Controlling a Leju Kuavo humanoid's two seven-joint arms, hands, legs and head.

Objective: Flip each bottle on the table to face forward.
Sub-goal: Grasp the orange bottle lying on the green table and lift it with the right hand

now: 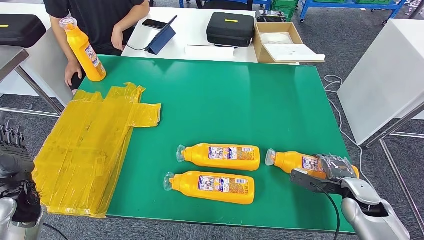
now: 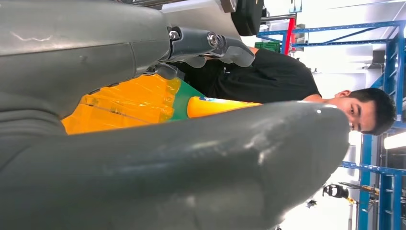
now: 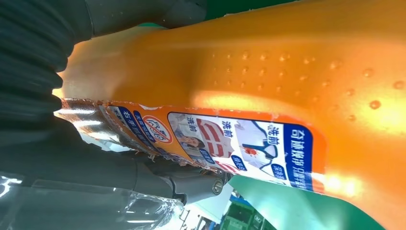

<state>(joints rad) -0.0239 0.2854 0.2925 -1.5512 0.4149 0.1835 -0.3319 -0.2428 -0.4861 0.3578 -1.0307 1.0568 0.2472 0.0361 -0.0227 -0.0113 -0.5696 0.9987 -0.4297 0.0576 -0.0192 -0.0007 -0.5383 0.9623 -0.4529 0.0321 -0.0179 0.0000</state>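
Three orange bottles with clear caps lie on their sides on the green table. The right bottle is gripped by my right hand, whose fingers wrap over its rear part. In the right wrist view this bottle is seen close up with its label showing, and my fingers curl over it. The middle bottle and the front bottle lie label up, caps pointing left. My left hand hangs off the table's left side, fingers apart and holding nothing.
A person at the far left corner is behind a fourth bottle, which stands upright by itself. A crumpled yellow plastic sheet covers the table's left part. Behind on a white table stand a black case, a cardboard box and a tablet.
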